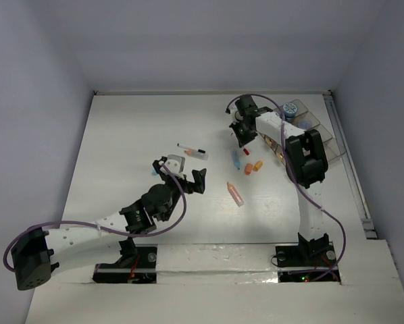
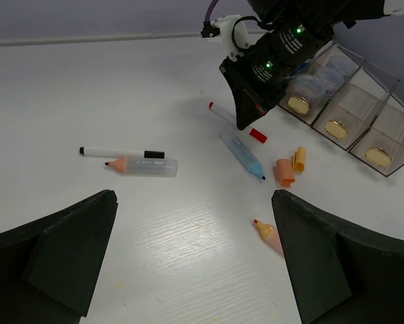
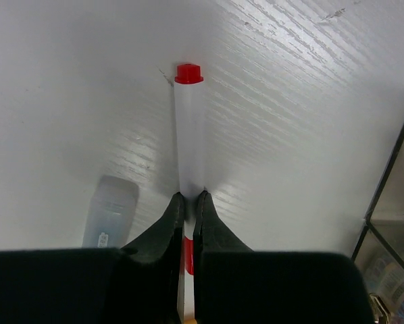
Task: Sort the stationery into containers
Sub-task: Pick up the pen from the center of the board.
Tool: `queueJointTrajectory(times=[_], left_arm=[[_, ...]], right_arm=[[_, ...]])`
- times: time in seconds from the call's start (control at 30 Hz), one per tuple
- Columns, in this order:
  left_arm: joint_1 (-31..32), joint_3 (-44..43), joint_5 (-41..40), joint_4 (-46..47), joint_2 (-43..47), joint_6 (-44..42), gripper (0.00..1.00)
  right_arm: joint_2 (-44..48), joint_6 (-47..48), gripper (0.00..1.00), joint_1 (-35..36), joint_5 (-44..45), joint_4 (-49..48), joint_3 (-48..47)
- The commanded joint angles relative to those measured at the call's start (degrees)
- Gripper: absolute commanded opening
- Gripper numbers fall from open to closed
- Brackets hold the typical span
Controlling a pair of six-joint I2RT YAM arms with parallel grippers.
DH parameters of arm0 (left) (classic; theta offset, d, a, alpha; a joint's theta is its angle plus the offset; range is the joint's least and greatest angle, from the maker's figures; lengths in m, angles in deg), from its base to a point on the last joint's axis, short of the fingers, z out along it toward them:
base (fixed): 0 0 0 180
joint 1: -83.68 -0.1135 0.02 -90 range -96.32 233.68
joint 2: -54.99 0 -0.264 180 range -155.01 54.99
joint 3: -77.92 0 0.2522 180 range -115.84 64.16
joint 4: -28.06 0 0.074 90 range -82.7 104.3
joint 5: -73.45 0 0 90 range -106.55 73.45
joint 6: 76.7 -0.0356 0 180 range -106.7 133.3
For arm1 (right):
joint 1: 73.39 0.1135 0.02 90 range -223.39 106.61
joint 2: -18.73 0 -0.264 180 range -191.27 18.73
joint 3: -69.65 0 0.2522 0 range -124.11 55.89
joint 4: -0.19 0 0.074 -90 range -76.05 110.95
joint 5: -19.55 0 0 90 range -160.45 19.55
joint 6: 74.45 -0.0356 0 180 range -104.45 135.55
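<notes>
On the near left, the left fingers [image 2: 337, 263] stand wide apart and hold nothing, hovering over the tabletop [image 1: 121, 135]. Just beyond them, toward the middle, lies a pink stick [image 1: 236, 194]. Farther on are two short orange sticks [image 1: 254, 166] side by side, with a blue stick [image 1: 235, 158] just left of them. To the left, a thin white pen with a black band [image 1: 192, 150] lies apart from that cluster. Farther still, the right fingers [image 3: 188, 206] are pinched tight on a white pen with a red cap [image 3: 188, 128], low over the tabletop. The organiser tray [image 1: 323, 145] stands at the far right, with a blue-lidded jar [image 1: 290, 111] at its far end.
</notes>
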Motion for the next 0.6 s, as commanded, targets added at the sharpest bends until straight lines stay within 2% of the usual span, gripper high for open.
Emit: queueJointTrajectory(times=[0.0,0.13,0.27,0.4,0.57], left_arm=[[0.0,-0.1,-0.1,2.9,-0.5,-0.4,0.99],[0.0,-0.1,0.0,2.9,-0.3,-0.3,0.99],[0.0,1.3,0.0,3.9,1.7,-0.4,0.99],[0.0,1.7,0.0,4.3,3.1,-0.4,0.99],[0.0,1.1,0.3,3.6,2.6,0.0,0.99]], right_arm=[[0.1,-0.6,0.0,0.2,3.3,-5.5,2.2],[4.7,-2.3,0.0,0.2,4.0,-8.6,2.1],[13.6,-7.3,0.0,0.2,2.2,-14.3,4.6],[21.5,-13.6,0.0,0.2,2.6,-21.3,9.3],[32.1,-21.5,0.0,-2.4,8.7,-30.2,22.0]])
